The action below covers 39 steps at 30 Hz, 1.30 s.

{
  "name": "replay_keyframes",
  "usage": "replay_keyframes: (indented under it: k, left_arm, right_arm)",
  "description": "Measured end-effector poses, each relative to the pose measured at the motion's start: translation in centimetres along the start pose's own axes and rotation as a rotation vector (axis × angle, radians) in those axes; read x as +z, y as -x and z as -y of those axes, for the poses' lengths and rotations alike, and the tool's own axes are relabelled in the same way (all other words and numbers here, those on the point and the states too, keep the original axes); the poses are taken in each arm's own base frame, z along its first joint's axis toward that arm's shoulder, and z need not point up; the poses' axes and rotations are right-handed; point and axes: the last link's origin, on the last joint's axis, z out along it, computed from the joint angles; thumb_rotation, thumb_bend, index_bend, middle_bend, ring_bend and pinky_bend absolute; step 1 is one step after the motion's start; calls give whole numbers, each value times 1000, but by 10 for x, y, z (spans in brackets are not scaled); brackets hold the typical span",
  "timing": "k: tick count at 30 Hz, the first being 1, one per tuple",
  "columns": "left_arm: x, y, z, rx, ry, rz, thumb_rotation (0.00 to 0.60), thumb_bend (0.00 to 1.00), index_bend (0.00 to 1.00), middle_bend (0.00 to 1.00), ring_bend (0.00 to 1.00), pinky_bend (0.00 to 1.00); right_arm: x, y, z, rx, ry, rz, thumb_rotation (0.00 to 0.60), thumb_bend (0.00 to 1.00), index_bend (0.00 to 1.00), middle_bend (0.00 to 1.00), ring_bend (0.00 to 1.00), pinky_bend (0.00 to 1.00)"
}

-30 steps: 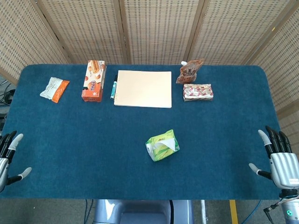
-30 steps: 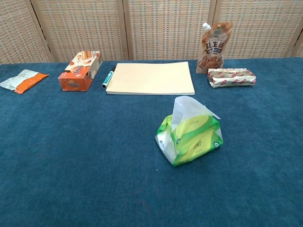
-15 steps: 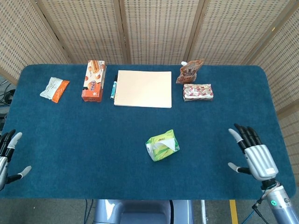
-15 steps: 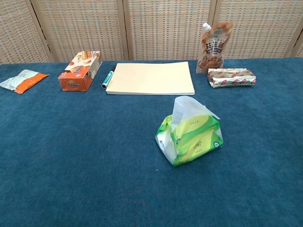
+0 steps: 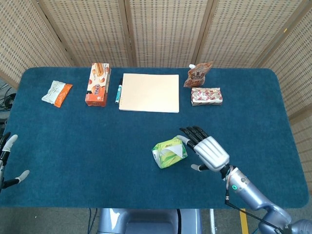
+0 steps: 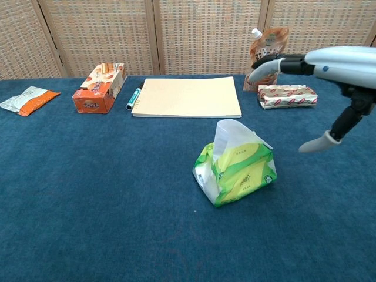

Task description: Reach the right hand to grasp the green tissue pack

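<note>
The green tissue pack (image 5: 168,152) (image 6: 237,171) lies on the blue table near its front middle, a white tissue sticking up from its top. My right hand (image 5: 205,150) (image 6: 320,75) hovers just right of the pack, fingers spread, holding nothing. Its fingertips (image 5: 188,132) reach toward the pack's upper right without touching it. The thumb (image 6: 315,143) hangs down to the pack's right. My left hand (image 5: 7,158) shows only as a few spread fingers at the table's front left edge, holding nothing.
Along the back stand an orange snack box (image 5: 97,84), a teal pen (image 5: 118,91), a beige notepad (image 5: 149,92), a brown pouch (image 5: 198,74) and a foil-wrapped bar (image 5: 206,96). A white-orange packet (image 5: 56,93) lies at the far left.
My right hand has swept left from the table's front right edge to just beside the tissue pack. The left hand has barely moved at the edge.
</note>
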Motion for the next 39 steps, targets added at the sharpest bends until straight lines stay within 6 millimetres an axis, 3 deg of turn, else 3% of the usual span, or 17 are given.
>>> replay_keyframes:
  k: [5, 12, 14, 16, 19, 25, 32, 39]
  left_arm:
    - [1, -2, 0, -12, 0, 1, 600, 0, 0, 0, 0, 0]
    - [2, -4, 0, -26, -3, 3, 600, 0, 0, 0, 0, 0]
    - [2, -5, 1, -31, -6, 2, 600, 0, 0, 0, 0, 0]
    - [3, -5, 1, -35, -8, 4, 600, 0, 0, 0, 0, 0]
    - [4, -6, 2, -39, -9, 7, 600, 0, 0, 0, 0, 0]
    - [5, -6, 2, -40, -10, 12, 600, 0, 0, 0, 0, 0]
    - [3, -6, 2, -40, -6, 11, 600, 0, 0, 0, 0, 0]
    - [3, -7, 1, -44, -3, 8, 600, 0, 0, 0, 0, 0]
  right_arm:
    - [23, 14, 14, 19, 14, 48, 600, 144, 210, 146, 49, 195]
    - [56, 33, 30, 38, 47, 55, 600, 238, 399, 392, 342, 417]
    - [63, 38, 32, 24, 53, 46, 600, 322, 479, 471, 427, 489]
    - [67, 40, 33, 14, 58, 35, 600, 495, 561, 547, 502, 570]
    - [71, 43, 34, 2, 61, 12, 600, 648, 618, 598, 556, 642]
    - [71, 42, 38, 2, 41, -32, 600, 724, 670, 649, 612, 664]
    - [67, 20, 44, 12, -5, -151, 600, 724, 674, 652, 615, 678]
    - [68, -44, 45, 108, -17, -386, 600, 724, 675, 652, 615, 678]
